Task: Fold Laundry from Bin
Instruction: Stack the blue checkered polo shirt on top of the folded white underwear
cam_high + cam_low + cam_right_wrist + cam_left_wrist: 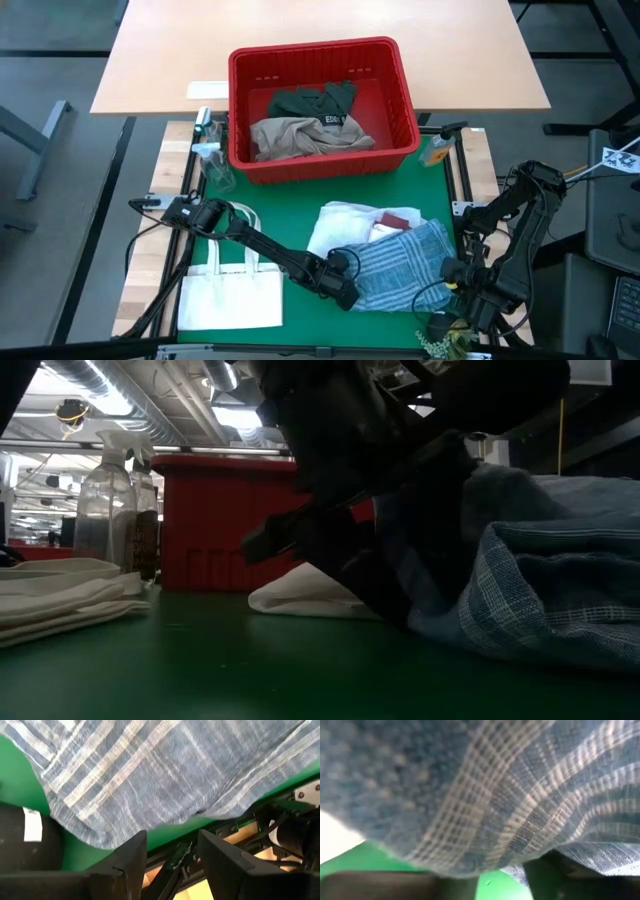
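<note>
The red bin (330, 165) stands at the mat's far side with a dark green garment (315, 100) and a beige one (305, 135) inside. On the green mat lies a heap: a white garment (340, 225), a maroon piece (397, 220) and a blue-and-white striped cloth (405, 265) on top. My left gripper (345, 285) slants down at the striped cloth's left near edge (495, 795), its fingers apart (500, 885) under the hanging cloth. My right gripper (170, 865) hangs open, pointing down, over the mat's right near corner (460, 275), just beyond the cloth's edge (165, 770). My left gripper stands at the striped cloth's left near edge (470, 865), coming in on a slant from the table's left. The cloth drapes over both fingers (560, 880) and hides their tips. Whether they touch the cloth, I cannot tell.
A flat white tote bag (230, 295) lies at the near left of the mat. Spray bottles (212, 155) stand left of the bin, and a small orange object (437, 150) right of it. A wooden table (150, 60) lies beyond the bin.
</note>
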Motion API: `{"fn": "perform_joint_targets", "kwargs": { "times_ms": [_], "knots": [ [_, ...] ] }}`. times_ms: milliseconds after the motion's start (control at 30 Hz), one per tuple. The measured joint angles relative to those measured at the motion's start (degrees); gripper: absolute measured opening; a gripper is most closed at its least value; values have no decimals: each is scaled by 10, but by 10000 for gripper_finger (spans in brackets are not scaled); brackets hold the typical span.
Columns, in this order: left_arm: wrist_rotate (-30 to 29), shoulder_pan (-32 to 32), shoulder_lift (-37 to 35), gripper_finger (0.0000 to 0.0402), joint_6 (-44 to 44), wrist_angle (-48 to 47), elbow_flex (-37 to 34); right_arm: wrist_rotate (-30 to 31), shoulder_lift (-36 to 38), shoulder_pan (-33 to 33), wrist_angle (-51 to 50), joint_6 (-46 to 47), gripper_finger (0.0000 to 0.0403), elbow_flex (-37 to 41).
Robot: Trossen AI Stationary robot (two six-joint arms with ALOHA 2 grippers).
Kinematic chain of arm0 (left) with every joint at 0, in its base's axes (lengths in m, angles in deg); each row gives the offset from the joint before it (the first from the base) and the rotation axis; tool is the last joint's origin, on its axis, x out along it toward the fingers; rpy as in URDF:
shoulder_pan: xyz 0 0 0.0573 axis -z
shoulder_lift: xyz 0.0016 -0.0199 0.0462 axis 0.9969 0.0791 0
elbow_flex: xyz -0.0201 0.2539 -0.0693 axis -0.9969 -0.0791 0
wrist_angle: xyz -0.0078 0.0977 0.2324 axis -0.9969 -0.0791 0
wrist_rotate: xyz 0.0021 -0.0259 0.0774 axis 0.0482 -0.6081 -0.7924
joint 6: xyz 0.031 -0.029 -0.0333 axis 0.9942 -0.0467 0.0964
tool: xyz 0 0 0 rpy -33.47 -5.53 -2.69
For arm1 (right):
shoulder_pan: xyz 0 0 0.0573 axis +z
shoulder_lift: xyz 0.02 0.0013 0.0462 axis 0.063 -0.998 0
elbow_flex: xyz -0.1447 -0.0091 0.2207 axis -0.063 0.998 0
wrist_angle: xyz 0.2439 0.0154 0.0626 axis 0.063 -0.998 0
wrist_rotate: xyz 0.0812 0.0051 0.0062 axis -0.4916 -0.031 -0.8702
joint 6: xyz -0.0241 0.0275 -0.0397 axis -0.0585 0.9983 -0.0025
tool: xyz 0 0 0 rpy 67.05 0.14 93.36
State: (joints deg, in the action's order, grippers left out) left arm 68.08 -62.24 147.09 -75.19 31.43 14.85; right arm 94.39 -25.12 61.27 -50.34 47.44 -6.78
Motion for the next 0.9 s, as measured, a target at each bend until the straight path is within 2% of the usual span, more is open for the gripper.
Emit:
{"fn": "perform_joint_targets", "kwargs": {
  "times_ms": [167,200,433,633,767,900],
  "knots": [
    [4,1,1,24,0,-9,0,4,0,0,0,0,177,0],
    [4,1,1,13,0,-10,0,4,0,0,0,0,177,0],
    [40,3,-5,4,13,-29,0,4,0,0,0,-4,177,0],
    [56,17,-38,2,6,-144,-3,4,0,0,-1,-5,177,0],
    [59,33,-56,2,-31,-228,-2,5,0,0,0,-5,177,0],
    [58,52,-55,1,-61,-246,-2,50,0,0,4,-5,177,0]
  ]
}}
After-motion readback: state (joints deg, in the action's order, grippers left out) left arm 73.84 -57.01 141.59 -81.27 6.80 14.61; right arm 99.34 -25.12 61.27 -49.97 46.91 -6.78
